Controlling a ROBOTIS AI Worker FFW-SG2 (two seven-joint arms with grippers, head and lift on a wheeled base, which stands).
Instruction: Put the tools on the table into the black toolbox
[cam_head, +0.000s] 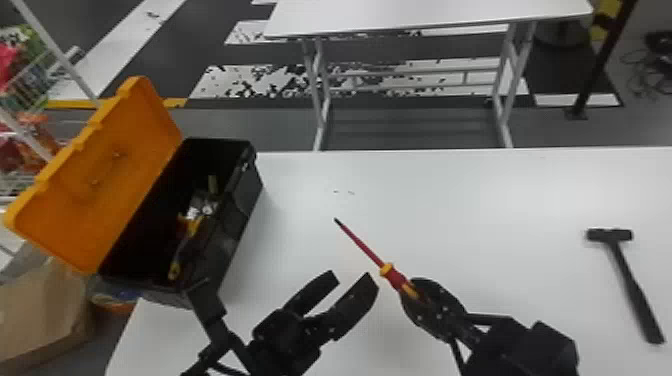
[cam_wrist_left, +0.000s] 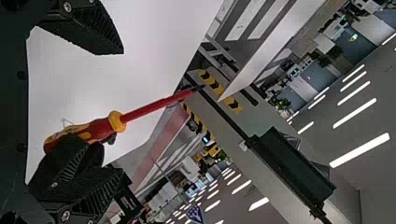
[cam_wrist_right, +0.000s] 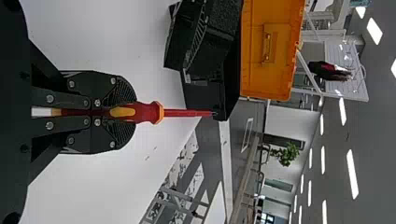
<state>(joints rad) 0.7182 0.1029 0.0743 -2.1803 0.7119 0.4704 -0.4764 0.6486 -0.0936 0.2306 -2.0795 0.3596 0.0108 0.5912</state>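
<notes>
My right gripper (cam_head: 417, 300) is shut on the handle of a red and yellow screwdriver (cam_head: 364, 246), held above the table with its dark tip toward the far left. In the right wrist view my right gripper (cam_wrist_right: 130, 112) grips the screwdriver (cam_wrist_right: 149, 112). Just left of it, my left gripper (cam_head: 354, 281) stands open, its fingers apart and empty. The left wrist view has my left gripper (cam_wrist_left: 122, 112) and the screwdriver (cam_wrist_left: 149, 108) beyond. The black toolbox (cam_head: 239, 210) is open at the left, with several tools inside. A black hammer (cam_head: 631, 282) lies on the right of the table.
The toolbox's orange lid (cam_head: 100, 175) leans open to the left. The white table (cam_head: 475, 200) carries these things. Beyond its far edge stands another white table (cam_head: 425, 15). A cardboard box (cam_head: 42, 310) and a wire rack (cam_head: 30, 95) are at the left.
</notes>
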